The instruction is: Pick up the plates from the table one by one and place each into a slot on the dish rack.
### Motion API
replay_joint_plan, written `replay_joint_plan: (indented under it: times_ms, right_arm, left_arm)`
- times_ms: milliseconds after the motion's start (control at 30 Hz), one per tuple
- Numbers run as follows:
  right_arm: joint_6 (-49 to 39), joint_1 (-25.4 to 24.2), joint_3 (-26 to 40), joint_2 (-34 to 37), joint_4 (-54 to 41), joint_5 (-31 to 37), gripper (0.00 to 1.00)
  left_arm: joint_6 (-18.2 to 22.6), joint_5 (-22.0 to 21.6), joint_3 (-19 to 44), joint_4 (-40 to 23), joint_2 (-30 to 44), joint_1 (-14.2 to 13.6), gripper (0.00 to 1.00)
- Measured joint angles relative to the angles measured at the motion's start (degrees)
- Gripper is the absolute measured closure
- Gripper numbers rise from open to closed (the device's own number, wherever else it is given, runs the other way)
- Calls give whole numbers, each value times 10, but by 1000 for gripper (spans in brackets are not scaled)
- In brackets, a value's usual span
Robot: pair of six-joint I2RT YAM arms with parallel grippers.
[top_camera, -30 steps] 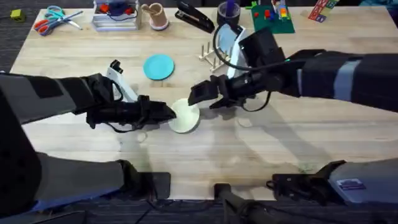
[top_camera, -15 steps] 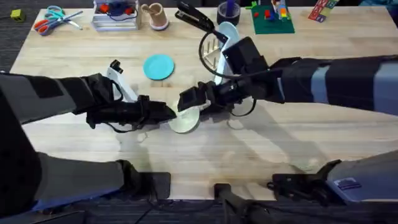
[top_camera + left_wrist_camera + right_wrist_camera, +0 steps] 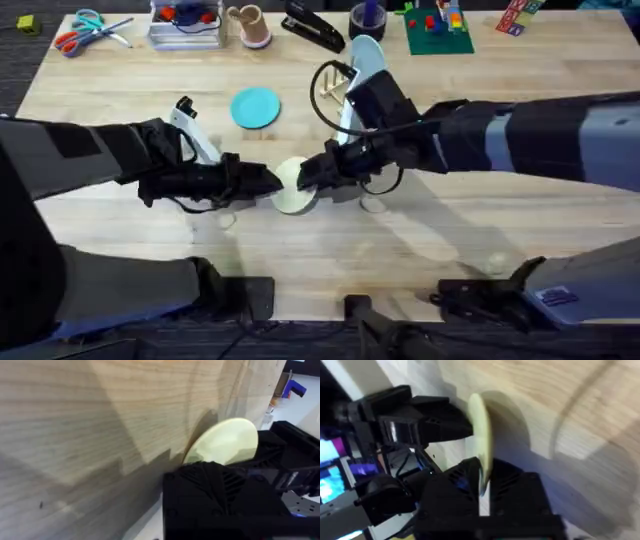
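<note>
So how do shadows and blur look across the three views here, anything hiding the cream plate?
Overhead: soft arm shadows fall on the table toward the camera, and the cream plate stays readable between the left gripper and the right gripper. Left wrist: a broad dark shadow crosses the wood, but the plate is sharp. Right wrist: motion blur smears the wood, and the plate shows edge-on.

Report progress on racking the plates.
Done: a pale blue plate stands in the dish rack. In hand: the cream plate, tilted up mid-table, with the left gripper and right gripper at opposite edges. Left: racking it, then the teal plate lying flat on the table.
</note>
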Motion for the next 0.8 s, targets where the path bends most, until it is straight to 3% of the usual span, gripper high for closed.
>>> replay_joint_plan:
  times_ms: [100, 500, 800]
  right_arm:
    - [2, -1, -1, 0, 1, -6, 964]
    - [1, -2, -1, 0, 3, -10, 971]
    - [-32, -27, -1, -69, -88, 45, 970]
  left_arm:
    - [-1, 1, 0, -1, 0, 1, 959]
    - [11, -4, 2, -19, -10, 2, 959]
    - [30, -60, 23, -101, -156, 1, 960]
